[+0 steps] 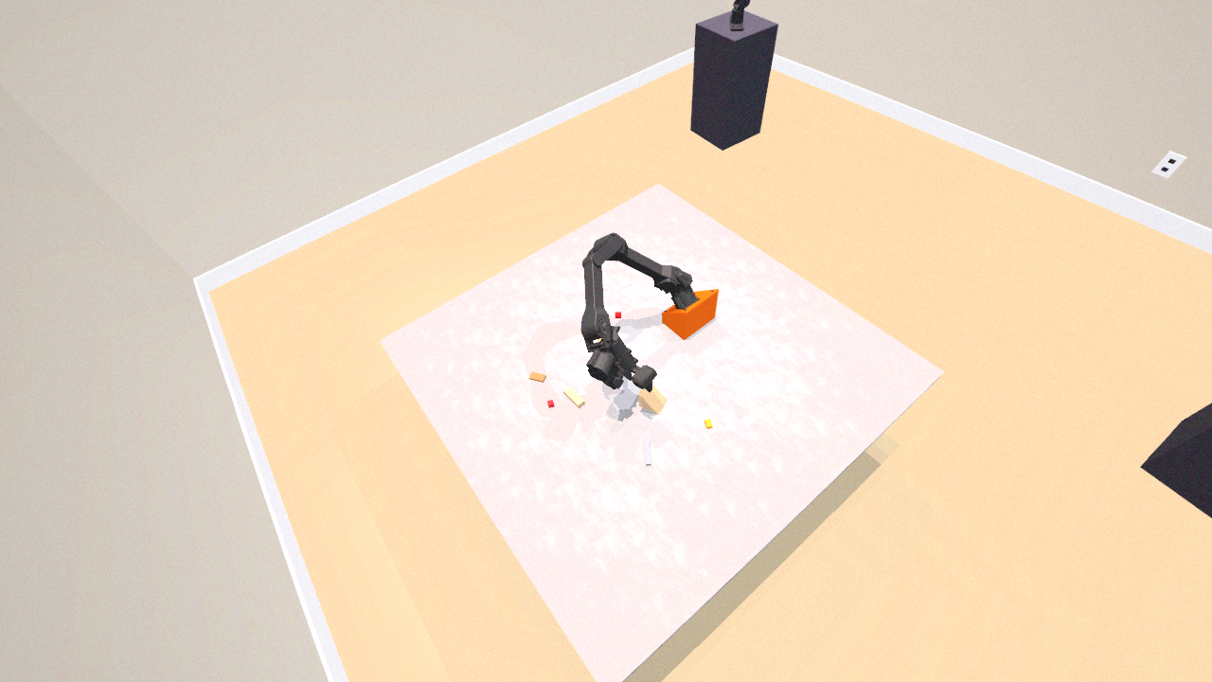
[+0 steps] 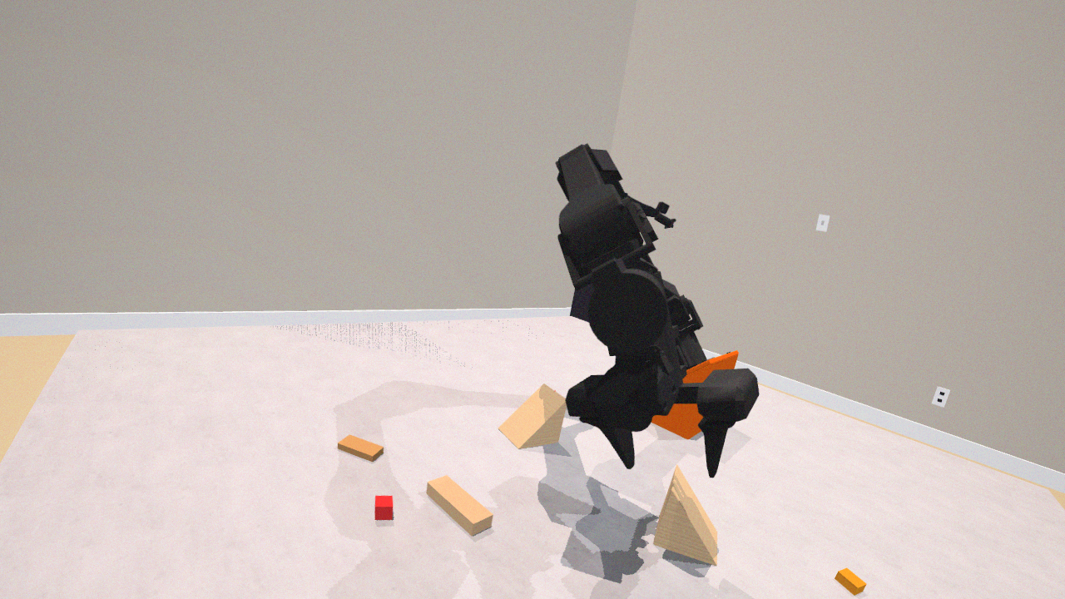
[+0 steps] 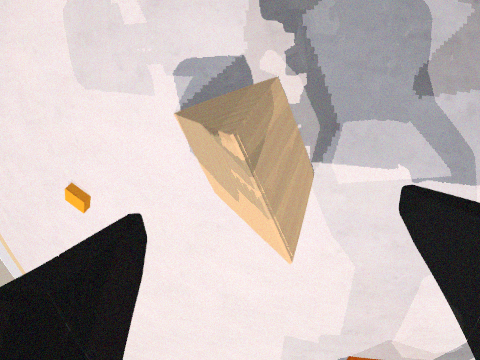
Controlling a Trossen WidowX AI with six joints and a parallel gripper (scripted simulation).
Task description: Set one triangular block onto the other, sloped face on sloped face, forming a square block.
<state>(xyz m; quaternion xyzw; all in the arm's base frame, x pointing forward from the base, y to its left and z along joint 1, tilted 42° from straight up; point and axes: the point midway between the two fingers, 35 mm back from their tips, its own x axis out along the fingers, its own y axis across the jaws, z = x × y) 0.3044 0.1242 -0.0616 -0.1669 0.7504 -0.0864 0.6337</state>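
One triangular block [image 1: 653, 403] [image 2: 683, 525] [image 3: 285, 150] of pale wood rests on the table [image 1: 627, 543] [image 2: 223, 387] with a narrow edge upward. The other triangular block [image 2: 532, 418] lies farther back and to the left in the exterior view, its slope facing left; the arm hides it in the top view. The two blocks are well apart. My gripper [image 2: 671, 470] [image 3: 279, 214] is open and empty, its fingers above the nearer block. In the wrist view that block appears between and beyond the fingertips, turned at an angle. The fingertips are hidden in the top view.
An orange housing [image 1: 690, 317] surrounds the arm's base. Also on the table are a pale bar [image 1: 573, 397] [image 2: 459, 506], a brown bar [image 1: 537, 376] [image 2: 360, 448], red cubes [image 1: 549, 403] [image 2: 383, 507], a yellow-orange piece [image 1: 708, 423] [image 2: 849, 581] [image 3: 77, 197] and a whitish strip [image 1: 648, 455].
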